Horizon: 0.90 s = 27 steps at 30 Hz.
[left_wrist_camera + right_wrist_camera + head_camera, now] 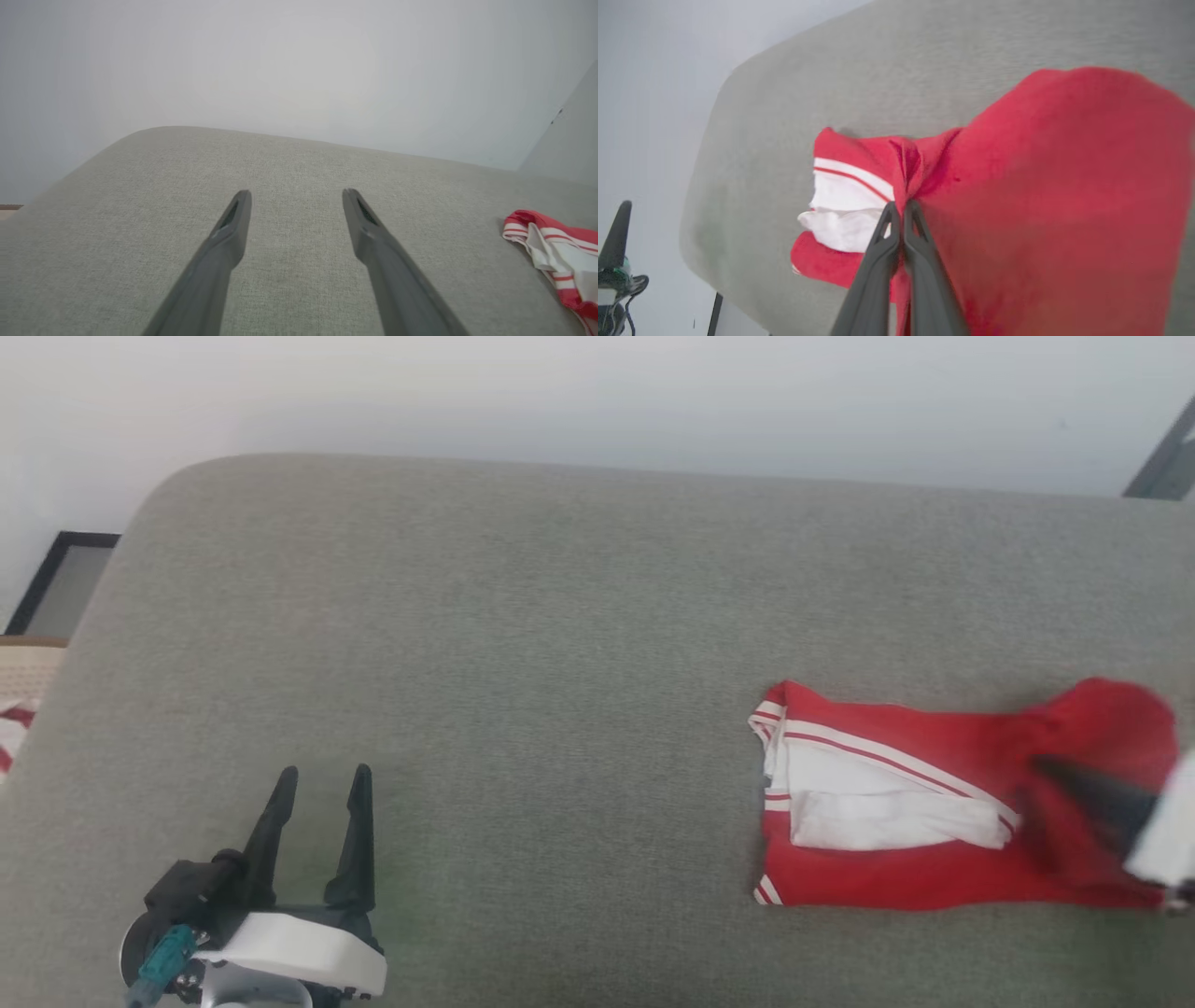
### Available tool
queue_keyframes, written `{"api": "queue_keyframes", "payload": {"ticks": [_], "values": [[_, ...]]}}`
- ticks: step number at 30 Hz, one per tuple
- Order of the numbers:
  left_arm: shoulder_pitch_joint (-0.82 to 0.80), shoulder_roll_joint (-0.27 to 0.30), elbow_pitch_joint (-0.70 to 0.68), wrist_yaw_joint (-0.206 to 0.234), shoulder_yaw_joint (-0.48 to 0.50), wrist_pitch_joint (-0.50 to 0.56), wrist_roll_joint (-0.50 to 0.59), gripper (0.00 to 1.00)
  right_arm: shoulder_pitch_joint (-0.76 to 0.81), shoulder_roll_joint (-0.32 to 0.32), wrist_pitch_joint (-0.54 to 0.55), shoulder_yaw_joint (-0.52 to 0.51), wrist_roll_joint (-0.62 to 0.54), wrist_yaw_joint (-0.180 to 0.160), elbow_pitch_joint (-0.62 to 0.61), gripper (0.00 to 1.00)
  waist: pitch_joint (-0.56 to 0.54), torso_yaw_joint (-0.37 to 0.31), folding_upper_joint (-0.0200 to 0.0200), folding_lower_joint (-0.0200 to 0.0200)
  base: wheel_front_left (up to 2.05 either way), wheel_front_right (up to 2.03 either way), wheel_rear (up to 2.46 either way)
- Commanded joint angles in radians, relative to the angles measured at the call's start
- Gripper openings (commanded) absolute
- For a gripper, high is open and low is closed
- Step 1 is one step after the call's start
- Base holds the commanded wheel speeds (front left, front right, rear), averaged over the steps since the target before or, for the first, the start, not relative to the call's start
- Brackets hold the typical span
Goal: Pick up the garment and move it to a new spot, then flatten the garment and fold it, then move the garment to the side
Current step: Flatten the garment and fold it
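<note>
Right pincer (900, 206) is pressed together, pinching a bunch of the red shirt (1055, 186). That shirt lies folded on the gray cushion (560, 616) at four o'clock. Left pincer (324, 773) is spread wide at eight o'clock, well apart from it.

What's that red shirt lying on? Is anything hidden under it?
The red shirt rests on a grey cushion, and the same grey fabric shows all around it. Whatever is directly beneath is covered by the cloth, so I cannot tell.
</note>
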Motion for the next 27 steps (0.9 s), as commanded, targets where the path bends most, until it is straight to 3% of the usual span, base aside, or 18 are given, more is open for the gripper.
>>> {"api": "queue_keyframes", "payload": {"ticks": [1, 10, 19, 27], "values": [[0.014, -0.003, 0.001, -0.001, -0.006, -0.004, -0.009, 1.00, 0.005, 0.029, 0.033, 0.030, -0.023, 0.000, -0.054, 0.00, -0.005, 0.017, 0.0000, 0.0000, 0.00, 0.00, 0.00], [0.014, -0.007, 0.009, -0.001, -0.034, -0.004, -0.019, 1.00, -0.060, 0.175, 0.125, 0.161, -0.096, 0.000, -0.130, 0.00, -0.007, 0.077, 0.0000, 0.0000, 0.00, 0.00, 0.00], [-0.015, -0.027, 0.017, -0.001, -0.063, -0.004, -0.024, 1.00, -0.067, 0.155, 0.115, 0.240, -0.165, 0.000, -0.052, 0.00, 0.017, 0.110, 0.0000, 0.0000, 0.00, 0.00, 0.00], [-0.031, -0.035, 0.030, -0.001, -0.074, -0.004, -0.026, 1.00, -0.103, 0.140, 0.034, 0.308, -0.166, 0.000, 0.024, 0.00, 0.032, 0.102, 0.0000, 0.0000, 0.00, 0.00, 0.00]]}}
